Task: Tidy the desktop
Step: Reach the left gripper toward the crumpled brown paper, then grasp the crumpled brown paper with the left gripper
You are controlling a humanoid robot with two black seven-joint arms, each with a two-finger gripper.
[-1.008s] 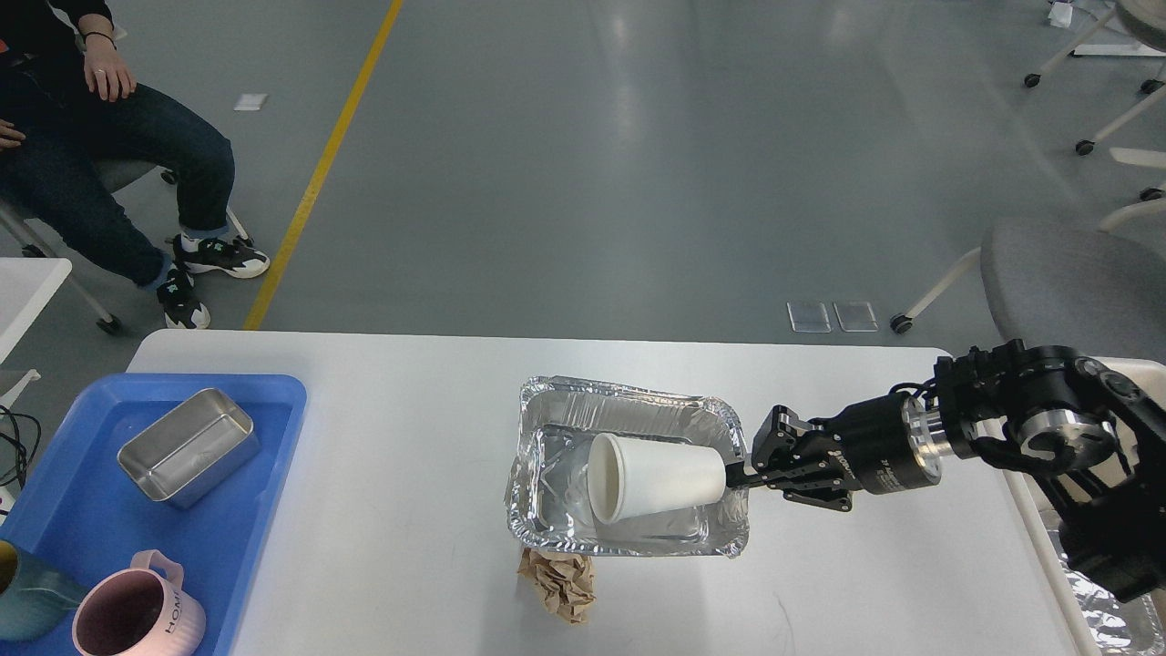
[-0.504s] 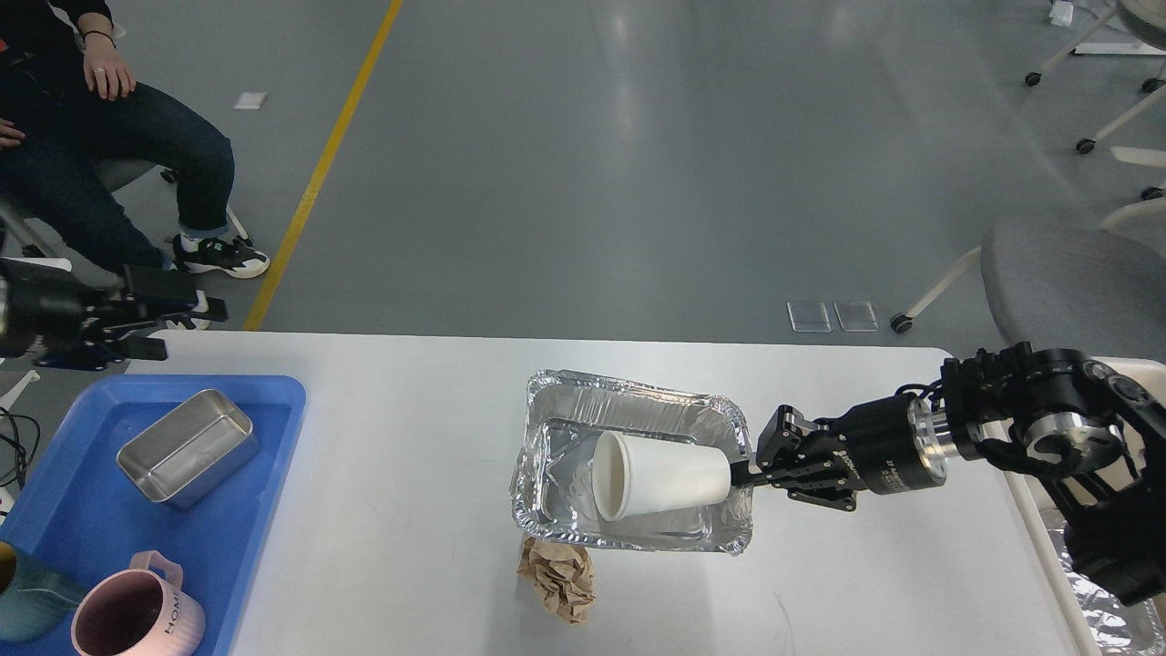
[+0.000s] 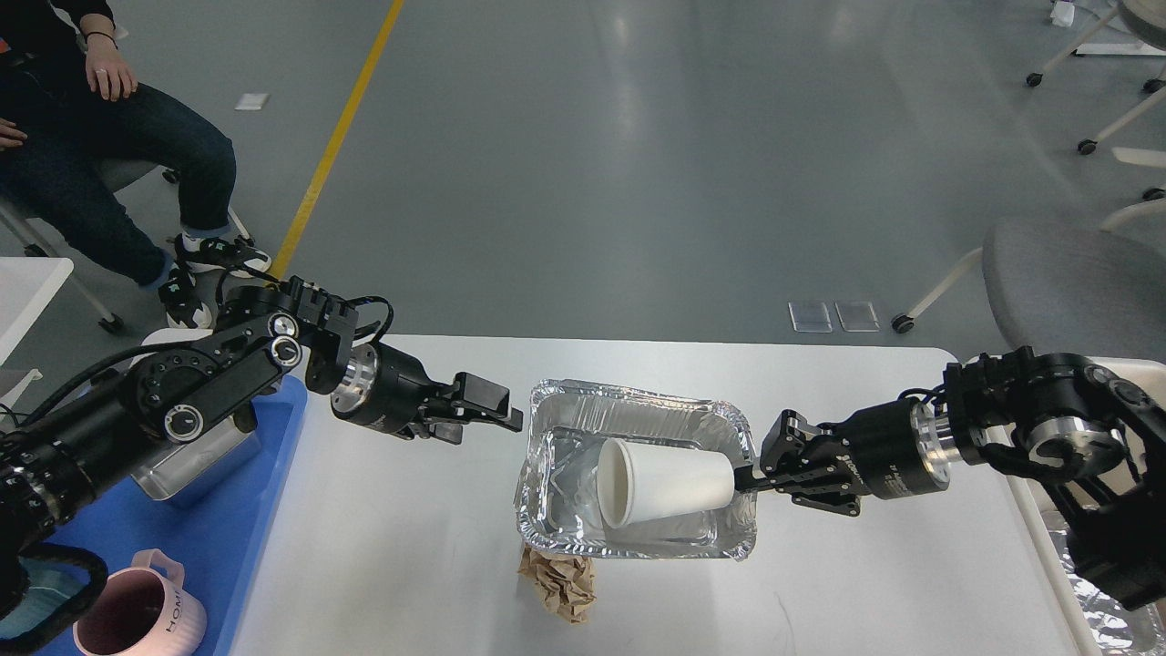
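Since the frame a second ago, the left arm has swung in from the left edge and now reaches across the desktop (image 3: 410, 547), the broad white surface that fills the lower half of the head view, while the foil tray has barely moved. Next in size, the blue tray (image 3: 219, 538) sits at the surface's left end with a steel tin (image 3: 178, 474) and a pink mug (image 3: 137, 615) in it, partly hidden by the left arm. At the centre the foil tray (image 3: 629, 415) is held up above the table by the right gripper, a white paper cup (image 3: 665, 483) on its side inside it, mouth facing left. The right gripper (image 3: 742, 481) is at the tray's right rim; its jaws appear closed on the rim or the cup's base, though I cannot tell which. The left gripper (image 3: 496, 415) hovers just beside the tray's left rim, its jaws seen end-on, so I cannot tell how far apart they stand. A crumpled brown paper ball (image 3: 557, 583) lies just below the tray's near edge. My judgement is that the step is a two-sided hold on the tray: the left jaws should take the rim squarely without crushing the thin foil, and any further lift should stay level so the cup does not roll out.
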